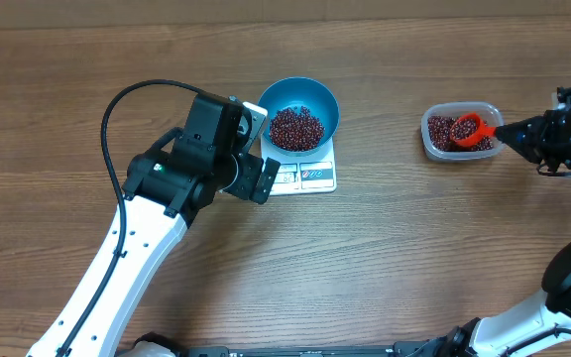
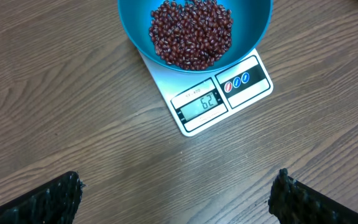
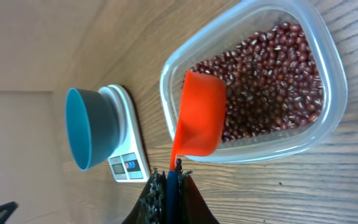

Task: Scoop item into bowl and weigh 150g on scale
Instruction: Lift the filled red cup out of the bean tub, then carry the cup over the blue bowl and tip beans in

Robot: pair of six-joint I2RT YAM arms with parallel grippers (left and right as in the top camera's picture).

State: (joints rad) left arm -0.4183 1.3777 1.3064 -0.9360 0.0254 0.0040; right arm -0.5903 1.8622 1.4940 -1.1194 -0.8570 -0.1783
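Note:
The blue bowl point(image 1: 303, 102) stands on the white scale point(image 1: 315, 178) and holds a heap of red-brown beans point(image 1: 295, 129). In the left wrist view the bowl point(image 2: 253, 25) with its beans point(image 2: 191, 31) sits on the scale point(image 2: 253, 84), whose display shows 62. My left gripper point(image 1: 259, 149) hovers open just left of the scale, its fingers point(image 2: 61, 199) wide apart over bare wood. My right gripper point(image 3: 173, 177) is shut on the handle of an orange scoop point(image 3: 199, 112), whose cup is held above the clear tub point(image 3: 337, 93) over more beans point(image 3: 272, 81).
The clear tub point(image 1: 427, 127) sits at the right of the table, well apart from the scale. The left arm point(image 1: 117, 268) reaches in from the lower left with a black cable point(image 1: 117, 109) looping above it. Bare wooden tabletop point(image 1: 395, 248) lies in front.

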